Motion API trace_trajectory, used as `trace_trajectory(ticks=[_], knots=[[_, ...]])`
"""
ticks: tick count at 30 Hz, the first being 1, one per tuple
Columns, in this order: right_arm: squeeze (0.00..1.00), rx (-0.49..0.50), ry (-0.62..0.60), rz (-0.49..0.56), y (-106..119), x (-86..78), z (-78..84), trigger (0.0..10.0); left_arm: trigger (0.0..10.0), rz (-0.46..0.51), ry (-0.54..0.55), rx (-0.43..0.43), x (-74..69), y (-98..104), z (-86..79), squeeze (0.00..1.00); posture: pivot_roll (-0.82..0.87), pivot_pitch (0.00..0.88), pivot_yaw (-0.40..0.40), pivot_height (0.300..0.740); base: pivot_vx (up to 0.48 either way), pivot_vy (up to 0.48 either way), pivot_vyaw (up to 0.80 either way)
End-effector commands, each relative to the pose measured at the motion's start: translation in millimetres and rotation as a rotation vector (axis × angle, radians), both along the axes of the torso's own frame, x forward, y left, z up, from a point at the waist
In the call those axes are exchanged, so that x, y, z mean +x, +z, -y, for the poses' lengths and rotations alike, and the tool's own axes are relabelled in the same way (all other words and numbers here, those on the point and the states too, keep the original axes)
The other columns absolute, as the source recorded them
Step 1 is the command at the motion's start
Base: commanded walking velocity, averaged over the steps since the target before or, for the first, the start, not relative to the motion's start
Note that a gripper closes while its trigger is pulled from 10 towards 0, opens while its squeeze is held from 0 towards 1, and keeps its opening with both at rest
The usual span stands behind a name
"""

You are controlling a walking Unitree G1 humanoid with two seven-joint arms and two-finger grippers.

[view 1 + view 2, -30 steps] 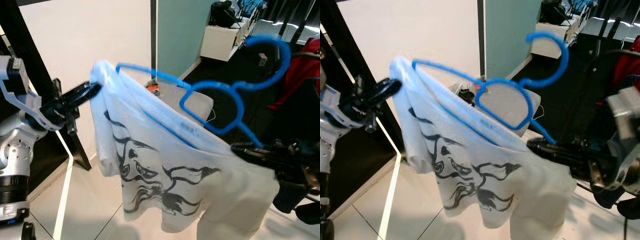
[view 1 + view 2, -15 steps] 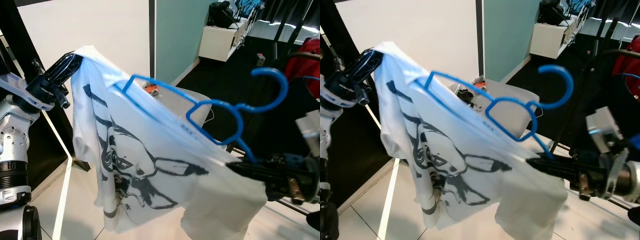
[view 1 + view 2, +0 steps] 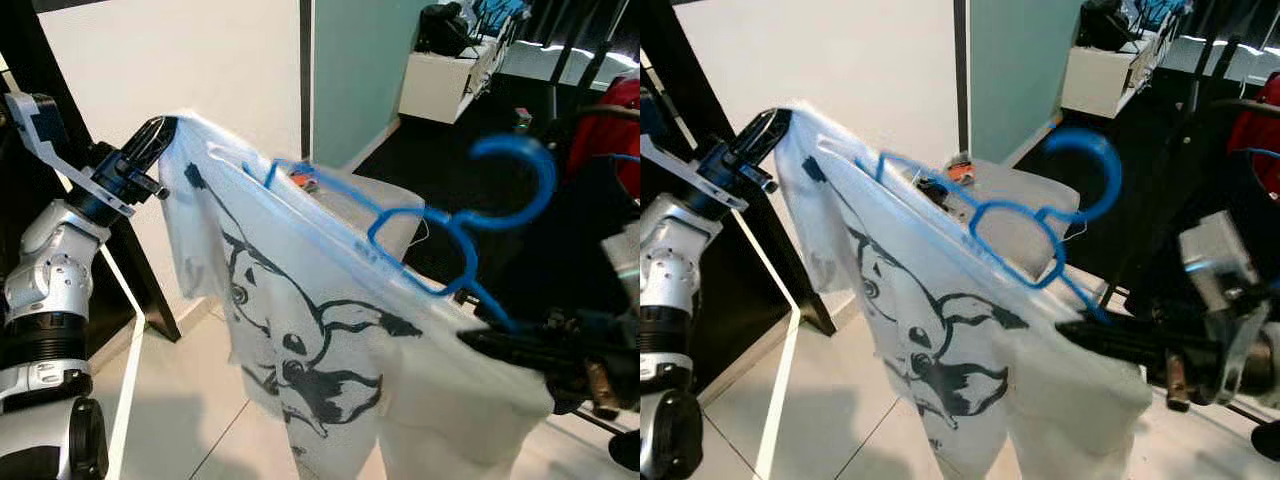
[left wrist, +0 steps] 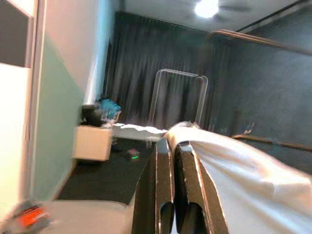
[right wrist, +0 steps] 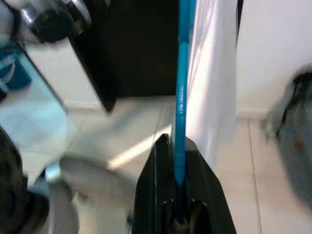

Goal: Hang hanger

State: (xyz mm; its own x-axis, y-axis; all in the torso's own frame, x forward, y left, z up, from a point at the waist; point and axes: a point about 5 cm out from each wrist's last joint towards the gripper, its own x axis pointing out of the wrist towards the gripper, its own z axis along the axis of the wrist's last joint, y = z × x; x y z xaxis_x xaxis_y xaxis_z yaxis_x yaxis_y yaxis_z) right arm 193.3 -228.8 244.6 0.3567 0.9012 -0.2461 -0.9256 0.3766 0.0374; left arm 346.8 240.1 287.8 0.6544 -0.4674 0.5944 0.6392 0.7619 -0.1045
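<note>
Between the robot's 2 raised arms hangs a white T-shirt (image 3: 300, 330) with a black line drawing printed on it, stretched in the air above the pale tiled floor (image 3: 180, 420). A blue plastic hanger (image 3: 430, 250) is threaded into the shirt's neck opening, its hook (image 3: 520, 185) curling up and free on the robot's right, touching no rail.

The left gripper (image 3: 150, 150), held up on the robot's left, has its 2 black fingers pressed together on a corner of the T-shirt's fabric; from the left wrist view the fingers (image 4: 168, 195) lie narrow and parallel with the white cloth (image 4: 234, 165) running off beside them.

The right gripper (image 3: 490, 345), low on the robot's right, points toward the shirt. Its fingers are closed narrowly on the lower end of the hanger's blue bar, and the right wrist view shows that bar (image 5: 182, 97) running straight out from between the 2 fingers (image 5: 158, 185), with the shirt (image 5: 214, 83) draped just beside it.

Behind the shirt sits a grey, flat-topped seat (image 3: 370, 205) with small items on it, including something orange. A white wall and a pale green wall panel (image 3: 350, 70) stand beyond, and a black frame (image 3: 60, 130) leans behind the left arm. Far back on the right are a white cabinet (image 3: 445, 85) carrying a dark bag (image 3: 445, 25) and a red garment (image 3: 610, 130).
</note>
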Motion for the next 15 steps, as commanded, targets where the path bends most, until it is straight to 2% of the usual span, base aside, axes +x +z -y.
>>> trace_trajectory(ticks=[1, 3, 6, 7, 8, 11, 12, 13, 14, 15], knots=[[0.00, -0.069, -0.004, -0.033, -8, -0.1, -0.5, 0.0, 0.5, 0.084, -0.061, -0.027, -10.8, 15, 1.0, 0.00, -0.10, 0.064, 0.007, 0.740, 0.000, 0.000, 0.00], [0.00, -0.093, -0.025, -0.020, -12, 5.1, -2.4, 0.0, 2.3, 0.201, -0.438, 0.116, -44.3, 20, 43.1, 0.00, -0.10, 0.063, 0.005, 0.740, 0.000, 0.000, 0.00], [0.00, -0.093, -0.025, -0.018, -12, 5.5, -2.6, 0.0, 2.3, 0.210, -0.474, 0.132, -48.0, 20, 47.1, 0.00, -0.10, 0.063, 0.005, 0.740, 0.000, 0.000, 0.00], [0.00, -0.085, -0.023, -0.005, -9, 6.6, -3.2, 0.0, 3.5, 0.208, -0.512, 0.165, -51.6, 17, 53.8, 0.00, -0.10, 0.063, 0.004, 0.740, 0.000, 0.000, 0.00], [0.00, -0.078, -0.013, 0.013, -5, 7.4, -4.3, 0.0, 3.7, 0.184, -0.529, 0.178, -50.6, 12, 60.7, 0.00, -0.10, 0.061, 0.004, 0.740, 0.000, 0.000, 0.00], [0.00, -0.077, -0.007, 0.017, -4, 7.3, -4.6, 0.0, 3.7, 0.170, -0.517, 0.169, -47.7, 11, 61.4, 0.00, -0.10, 0.061, 0.004, 0.740, 0.000, 0.000, 0.00], [0.00, -0.076, -0.002, 0.025, -2, 7.2, -4.7, 0.0, 4.0, 0.147, -0.473, 0.160, -41.2, 8, 59.4, 0.00, -0.10, 0.059, 0.006, 0.740, 0.000, 0.000, 0.00], [0.00, -0.066, -0.006, 0.042, 1, 7.7, -3.8, 0.0, 3.5, 0.103, -0.395, 0.148, -30.7, 5, 55.1, 0.00, -0.10, 0.058, 0.006, 0.740, 0.000, 0.000, 0.00], [0.00, -0.059, -0.010, 0.054, 3, 8.1, -3.1, 0.0, 3.5, 0.074, -0.345, 0.143, -24.2, 2, 52.2, 0.00, -0.10, 0.058, 0.006, 0.740, 0.000, 0.000, 0.00], [0.00, -0.059, -0.010, 0.054, 3, 8.1, -3.1, 0.0, 3.5, 0.074, -0.345, 0.143, -24.2, 2, 52.2, 0.00, -0.10, 0.058, 0.006, 0.740, 0.000, 0.000, 0.00]])
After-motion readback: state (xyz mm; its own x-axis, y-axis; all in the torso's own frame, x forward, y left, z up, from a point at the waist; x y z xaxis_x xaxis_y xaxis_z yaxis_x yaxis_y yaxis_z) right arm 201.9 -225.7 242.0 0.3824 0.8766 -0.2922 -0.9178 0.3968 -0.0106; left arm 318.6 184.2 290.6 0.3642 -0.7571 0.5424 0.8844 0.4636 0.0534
